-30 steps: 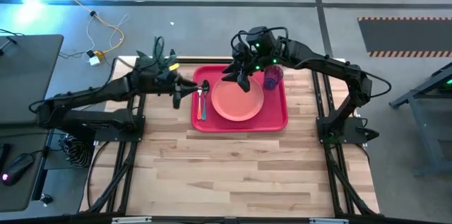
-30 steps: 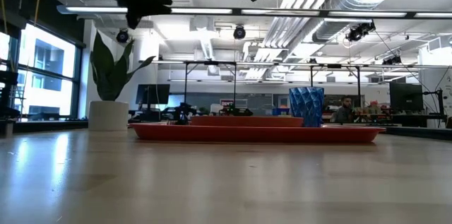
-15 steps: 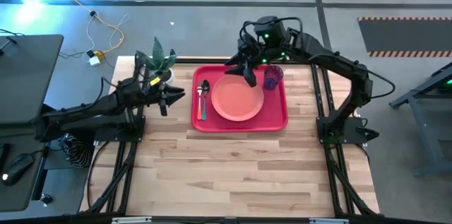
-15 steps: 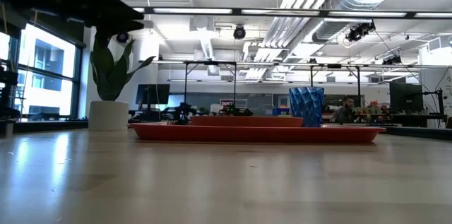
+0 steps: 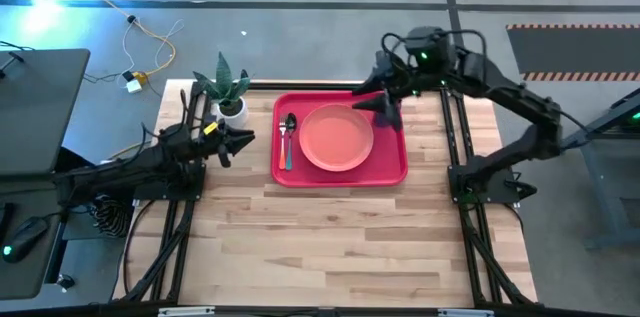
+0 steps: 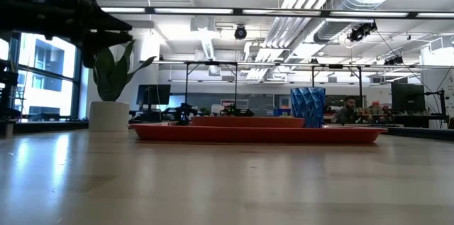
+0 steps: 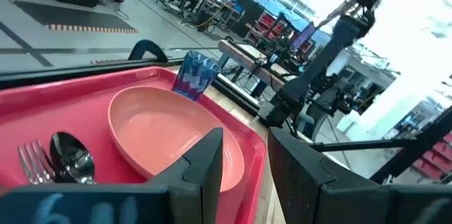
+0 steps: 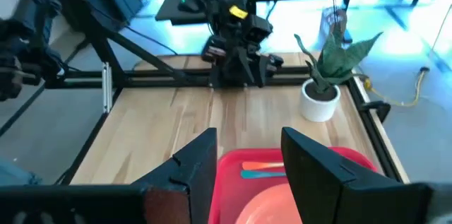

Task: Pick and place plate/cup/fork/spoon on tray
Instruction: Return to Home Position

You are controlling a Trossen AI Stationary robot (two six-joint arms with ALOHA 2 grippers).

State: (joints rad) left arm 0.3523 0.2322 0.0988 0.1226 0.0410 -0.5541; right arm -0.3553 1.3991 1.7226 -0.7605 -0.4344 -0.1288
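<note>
The red tray point(image 5: 391, 165) lies at the table's far middle. On it rest the pink plate point(image 5: 337, 138), the spoon point(image 5: 289, 129) with its teal handle, and the fork point(image 7: 28, 159) beside the spoon on the tray's left strip. The blue cup point(image 7: 195, 75) stands upright at the tray's far right corner. In the high view my right gripper hides it. My left gripper point(image 5: 226, 143) hovers open just left of the tray, pointing level at it. My right gripper point(image 5: 388, 113) hangs open high above the tray's far right corner. Neither has anything between its fingers.
A potted plant point(image 5: 231, 105) in a white pot stands at the table's far left, close behind my left gripper. The table's near half point(image 5: 330, 247) is bare wood. Black frame rails run along both side edges.
My left gripper has drawn back from the tray toward the table's left edge and sunk lower, staying open. My right gripper has risen and swung from over the plate's far edge toward the table's right edge, staying open. The things on the tray have not moved.
</note>
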